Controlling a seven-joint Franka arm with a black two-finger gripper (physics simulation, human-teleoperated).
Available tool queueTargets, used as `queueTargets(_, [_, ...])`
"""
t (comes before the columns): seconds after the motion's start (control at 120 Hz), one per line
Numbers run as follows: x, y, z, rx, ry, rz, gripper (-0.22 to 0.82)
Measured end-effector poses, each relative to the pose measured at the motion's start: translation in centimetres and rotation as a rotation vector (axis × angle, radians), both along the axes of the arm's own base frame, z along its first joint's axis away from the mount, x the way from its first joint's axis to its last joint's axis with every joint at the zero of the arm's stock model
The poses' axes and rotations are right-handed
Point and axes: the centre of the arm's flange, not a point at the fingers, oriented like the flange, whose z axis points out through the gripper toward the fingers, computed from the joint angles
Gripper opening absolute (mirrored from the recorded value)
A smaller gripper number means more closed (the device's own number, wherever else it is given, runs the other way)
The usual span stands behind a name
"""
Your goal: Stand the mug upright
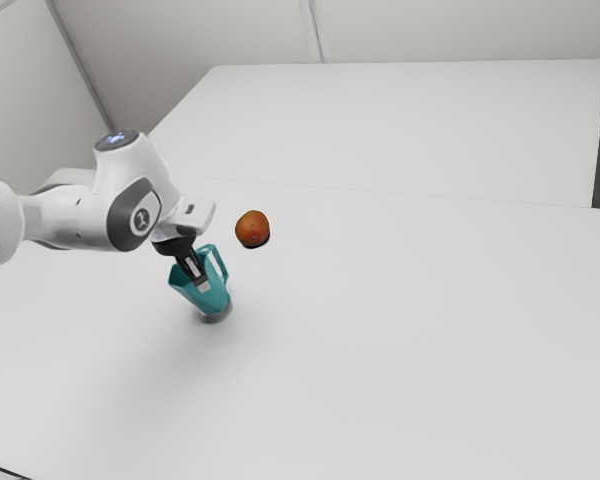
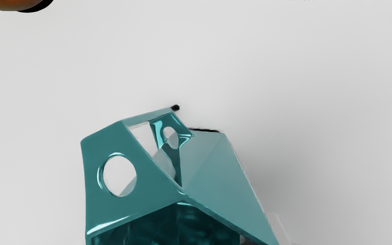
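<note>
The gripper point(image 1: 200, 282) reaches down to the teal mug point(image 1: 216, 297) in the exterior view, its lower end overlapping the mug's near side. That mug leans, with its mouth toward the exterior view's upper left, its base low and its handle on the orange fruit's side. Seen from the hand, the angular mug point(image 2: 209, 156) shows its dark mouth and the handle with round holes. A pale bit of the gripper point(image 2: 278, 228) appears beside the mug's wall. Whether a grip holds the wall cannot be made out.
An orange-brown round fruit point(image 1: 252, 228) lies on the white table point(image 1: 410, 310), a short way beyond the mug's handle; part of the fruit point(image 2: 5, 4) is also in the wrist view. A dark line point(image 1: 2, 469) crosses the exterior view's lower left corner.
</note>
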Motion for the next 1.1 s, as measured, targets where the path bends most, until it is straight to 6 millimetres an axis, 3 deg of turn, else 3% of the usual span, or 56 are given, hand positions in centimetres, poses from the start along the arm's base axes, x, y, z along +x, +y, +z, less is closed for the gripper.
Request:
queueTargets(0.192, [-0.3, 4.3, -0.2, 0.011, -0.033, 0.209, -0.18])
queueTargets(0.275, [-0.4, 5.1, -0.2, 0.022, -0.037, 0.262, -0.18])
queueTargets(0.592, [0.0, 0.8, -0.7, 0.025, -0.032, 0.300, -0.18])
queueTargets(0.833, [0.0, 0.2, -1.6, 0.032, -0.011, 0.342, -0.18])
queueTargets(1.008, [-0.1, 0.3, -1.9, 0.029, 0.001, 0.375, 0.19])
queueTargets(1.1, [-0.2, 0.3, -1.9, 0.029, 0.001, 0.389, 0.34])
